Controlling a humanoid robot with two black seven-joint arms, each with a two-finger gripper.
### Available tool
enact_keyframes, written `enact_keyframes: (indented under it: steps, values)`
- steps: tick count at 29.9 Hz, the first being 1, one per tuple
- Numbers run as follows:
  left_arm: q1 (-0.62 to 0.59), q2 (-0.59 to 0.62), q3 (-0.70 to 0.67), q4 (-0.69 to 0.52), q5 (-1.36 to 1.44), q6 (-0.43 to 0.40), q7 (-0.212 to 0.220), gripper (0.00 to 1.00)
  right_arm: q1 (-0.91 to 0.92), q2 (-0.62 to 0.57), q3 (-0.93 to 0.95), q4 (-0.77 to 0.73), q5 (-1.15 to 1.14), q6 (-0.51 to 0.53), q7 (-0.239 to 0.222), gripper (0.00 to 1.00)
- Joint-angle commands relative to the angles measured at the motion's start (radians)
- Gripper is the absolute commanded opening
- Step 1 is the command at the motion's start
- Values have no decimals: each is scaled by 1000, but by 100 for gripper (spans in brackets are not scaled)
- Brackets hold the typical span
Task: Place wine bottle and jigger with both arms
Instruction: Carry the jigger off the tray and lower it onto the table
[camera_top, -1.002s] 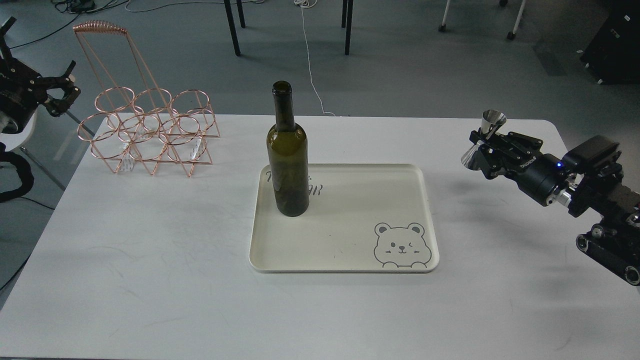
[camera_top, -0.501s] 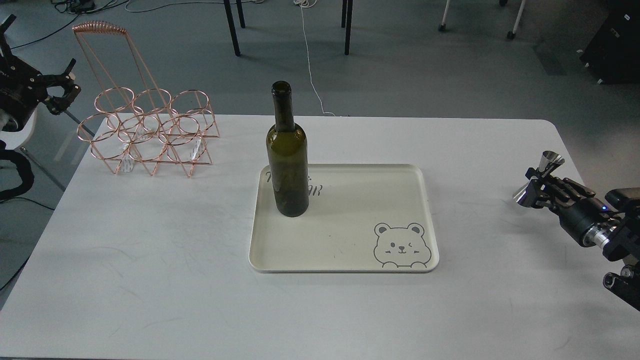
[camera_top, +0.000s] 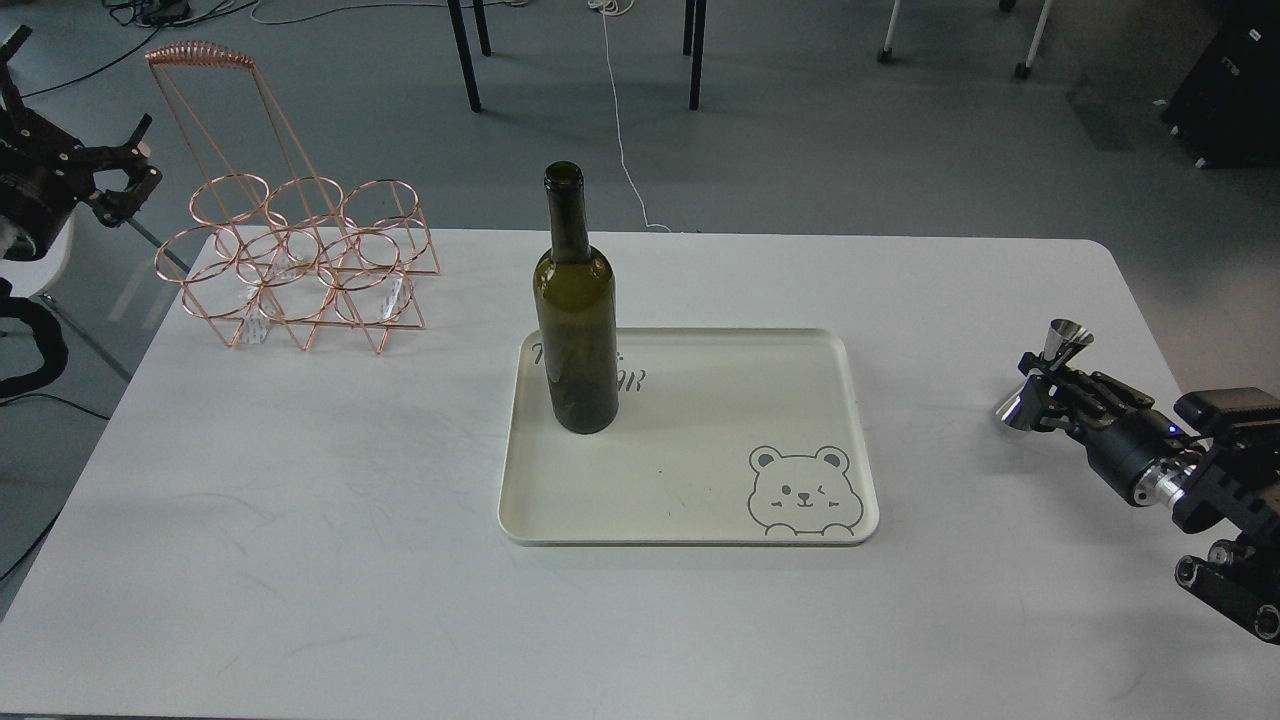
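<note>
While our right tool (camera_top: 1046, 385) grips the jigger (camera_top: 1040, 378) above the worktop (camera_top: 300, 500), the wine bottle (camera_top: 575, 320) stands on the tray (camera_top: 700, 480). Our left tool (camera_top: 105, 175) hangs released.

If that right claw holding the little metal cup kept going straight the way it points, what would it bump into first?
The right gripper, shut on the jigger, points left and slightly away. Its line seems to cross bare table behind the tray; the tabletop would probably come first, though depth is unclear.

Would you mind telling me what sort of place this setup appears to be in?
Probably a robotics lab or workshop: loose cables trail over the grey floor, castered furniture legs stand behind the white table, and a staged copper wire bottle rack sits there.
</note>
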Motion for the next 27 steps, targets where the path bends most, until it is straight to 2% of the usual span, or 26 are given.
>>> enact_keyframes:
  steps: [1,5,10,15,21,27]
  values:
    - [0,-2,0,0,0,0,-1,98,-1,1,0,4,0,0,0,18]
    - [0,0,0,0,0,0,-1,98,-1,1,-2,10,0,0,0,25]
    - [0,3,0,0,0,0,-1,98,-6,-10,-3,56,0,0,0,46]
    - [0,18,0,0,0,-2,0,98,-30,-27,-15,105,0,0,0,52]
    - [0,29,0,0,0,-3,0,98,-61,-117,-12,199,0,0,0,63]
    - [0,37,0,0,0,-3,5,98,-118,-267,-9,337,5,0,0,73]
